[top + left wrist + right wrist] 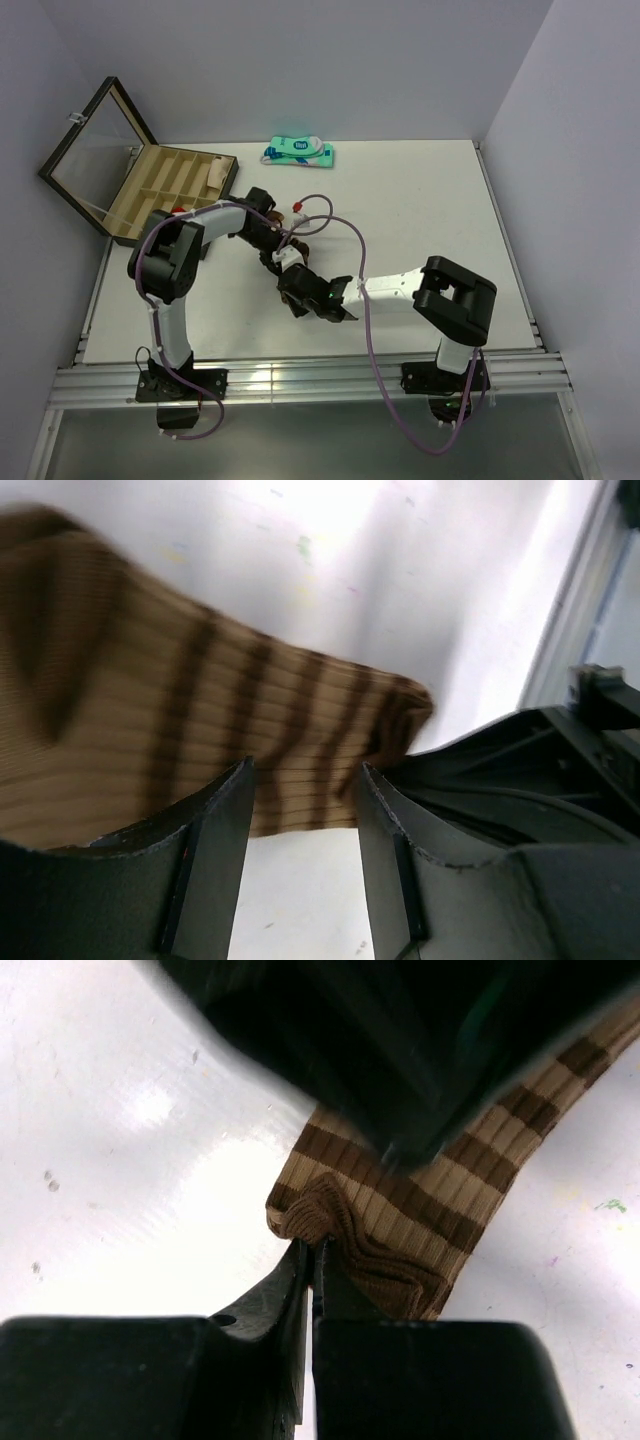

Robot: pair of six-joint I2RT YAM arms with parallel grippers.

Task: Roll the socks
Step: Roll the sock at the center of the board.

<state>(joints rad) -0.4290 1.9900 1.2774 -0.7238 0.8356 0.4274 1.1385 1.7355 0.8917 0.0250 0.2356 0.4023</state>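
I thought the sock could slip free, because the right gripper was squeezed shut on only a tiny bunched bit of its edge. The two grippers were very close and might bump. The left gripper was partly open, holding nothing, with the sock lying just past its tips. All this was near the middle of the table, a bit toward the near edge.

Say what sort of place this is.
Probably a robot lab test cell: a white table boxed in by plain pale walls, with aluminium rails along its near edge.
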